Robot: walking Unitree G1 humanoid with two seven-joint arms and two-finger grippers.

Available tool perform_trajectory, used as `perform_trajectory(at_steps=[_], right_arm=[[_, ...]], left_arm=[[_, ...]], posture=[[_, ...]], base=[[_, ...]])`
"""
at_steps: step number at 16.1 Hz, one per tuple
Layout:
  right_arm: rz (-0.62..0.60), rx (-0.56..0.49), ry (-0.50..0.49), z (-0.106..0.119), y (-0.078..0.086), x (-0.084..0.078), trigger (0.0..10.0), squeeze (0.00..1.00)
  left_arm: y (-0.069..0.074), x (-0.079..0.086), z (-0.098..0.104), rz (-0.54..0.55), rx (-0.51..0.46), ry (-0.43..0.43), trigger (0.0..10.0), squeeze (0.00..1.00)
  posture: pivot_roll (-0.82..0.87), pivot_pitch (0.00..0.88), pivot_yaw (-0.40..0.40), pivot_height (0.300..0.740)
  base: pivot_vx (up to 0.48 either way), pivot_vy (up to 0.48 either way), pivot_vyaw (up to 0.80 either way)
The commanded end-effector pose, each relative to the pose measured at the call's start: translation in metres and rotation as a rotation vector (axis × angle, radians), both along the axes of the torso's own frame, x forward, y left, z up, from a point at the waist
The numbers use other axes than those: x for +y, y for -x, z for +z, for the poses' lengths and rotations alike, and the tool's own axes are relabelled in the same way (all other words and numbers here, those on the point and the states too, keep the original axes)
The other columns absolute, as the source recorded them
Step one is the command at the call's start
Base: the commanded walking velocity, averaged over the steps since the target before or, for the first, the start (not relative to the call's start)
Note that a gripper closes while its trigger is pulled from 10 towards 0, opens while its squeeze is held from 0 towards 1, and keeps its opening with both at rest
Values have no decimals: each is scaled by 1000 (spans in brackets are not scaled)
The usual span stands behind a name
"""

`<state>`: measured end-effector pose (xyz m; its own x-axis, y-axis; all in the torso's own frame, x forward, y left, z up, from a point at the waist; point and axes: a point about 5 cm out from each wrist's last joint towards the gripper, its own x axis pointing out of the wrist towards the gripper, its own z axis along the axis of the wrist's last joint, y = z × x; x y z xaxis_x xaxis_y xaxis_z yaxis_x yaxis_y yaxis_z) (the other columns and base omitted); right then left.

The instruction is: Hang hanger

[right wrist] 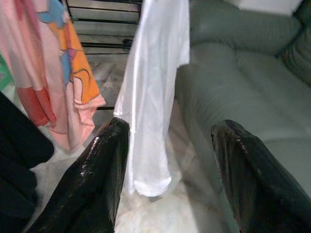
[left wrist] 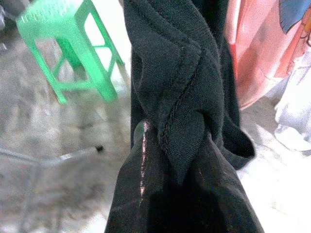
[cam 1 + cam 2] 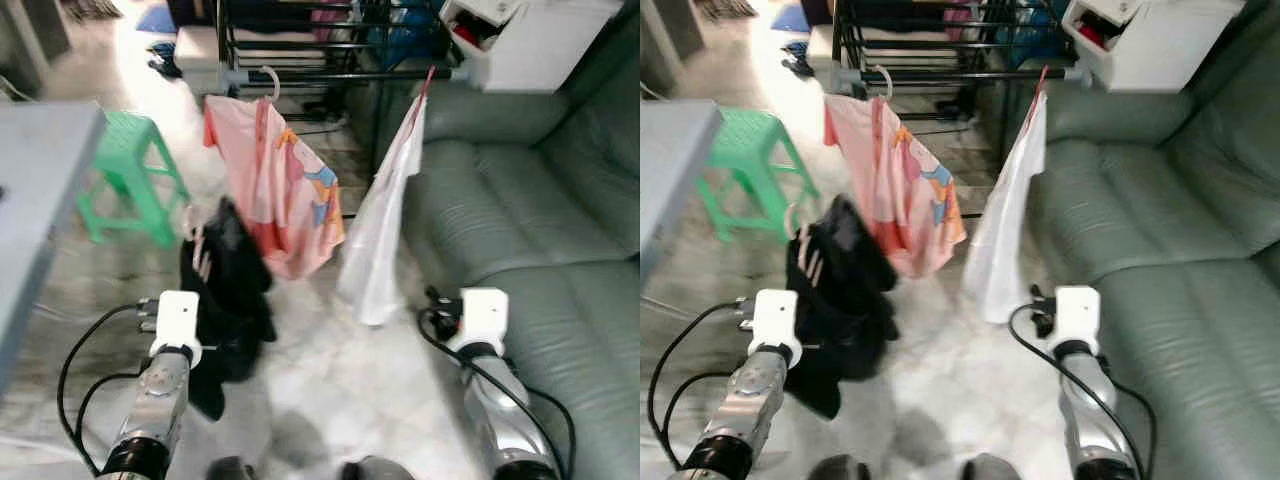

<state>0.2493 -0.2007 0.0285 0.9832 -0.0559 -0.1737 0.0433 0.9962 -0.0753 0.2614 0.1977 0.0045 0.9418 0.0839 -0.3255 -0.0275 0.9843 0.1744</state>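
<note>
A black garment [image 3: 225,300] on a pale hanger, whose hook [image 3: 189,218] pokes out at its top, hangs in front of my left arm. In the left wrist view my left gripper [image 2: 170,141] is shut on a fold of this black cloth [image 2: 184,77]. Ahead stands a dark clothes rack [image 3: 340,75]. A pink printed garment [image 3: 285,190] and a white garment [image 3: 385,230] hang from its front bar. My right gripper [image 1: 170,128] is open and holds nothing, facing the white garment [image 1: 155,87] from a short way off.
A green plastic stool [image 3: 125,170] stands to the left of the rack. A grey table edge [image 3: 35,180] is at the far left. A grey-green sofa [image 3: 540,220] runs along the right, with a white cabinet [image 3: 530,35] behind it. The pale floor [image 3: 330,380] lies open between my arms.
</note>
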Motion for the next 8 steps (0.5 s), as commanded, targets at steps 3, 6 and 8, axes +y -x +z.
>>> perform_trajectory(at_steps=[3,6,8], right_arm=[[-79,-52,4,10,9,-17,10000,0],[-64,-44,8,10,18,-18,10000,0],[42,-94,58,26,14,-8,10000,0]], left_arm=[[3,6,14,17,-75,-23,10000,0],[20,12,19,15,-135,13,10000,0],[42,23,19,49,-121,-24,10000,0]], posture=[[-51,0,41,740],[-47,0,34,740],[-44,0,36,740]], base=[[0,0,-338],[0,0,0],[0,0,0]])
